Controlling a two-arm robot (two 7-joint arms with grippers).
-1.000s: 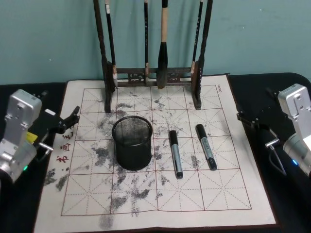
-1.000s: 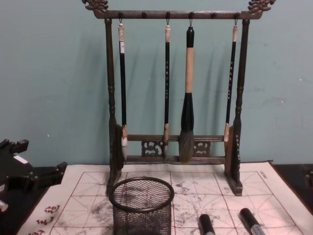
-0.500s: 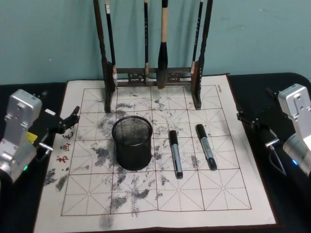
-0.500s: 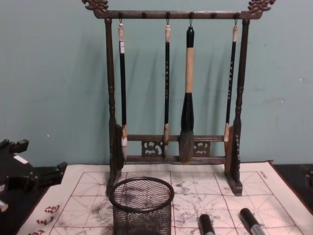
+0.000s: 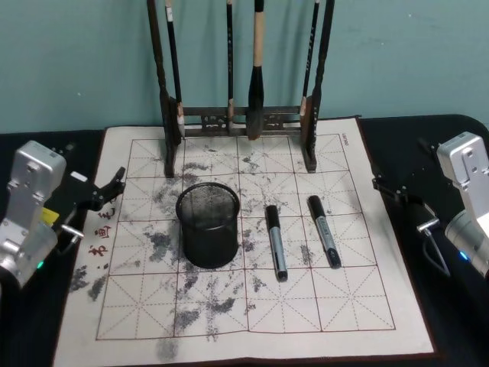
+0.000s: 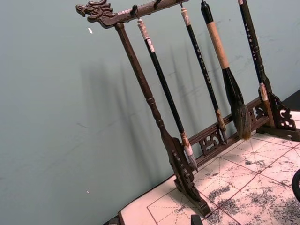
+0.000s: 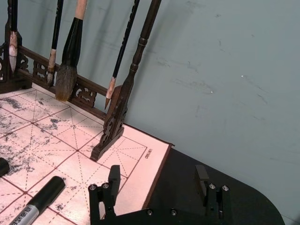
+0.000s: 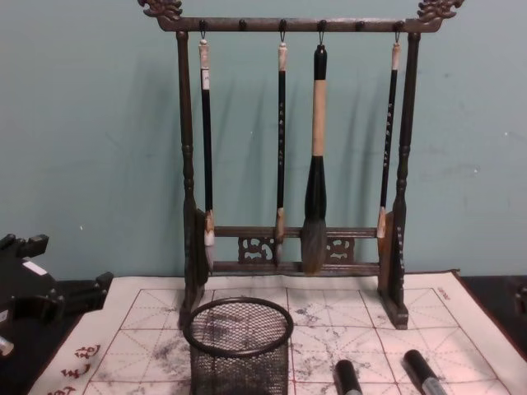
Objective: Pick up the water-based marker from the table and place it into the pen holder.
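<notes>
Your right claw [image 7: 157, 176] stands wide open, empty, at the mat's [image 5: 344, 306] edge. To its left lie a marker [image 5: 323, 231], a second marker [image 5: 275, 241], then the holder [image 5: 208, 225]. Beyond that, your left claw [image 8: 64, 263] gapes, empty.

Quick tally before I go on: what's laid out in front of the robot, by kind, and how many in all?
Markers: 2
Pen holder: 1
Brush rack: 1
Hanging brushes: 4
Total: 8
</notes>
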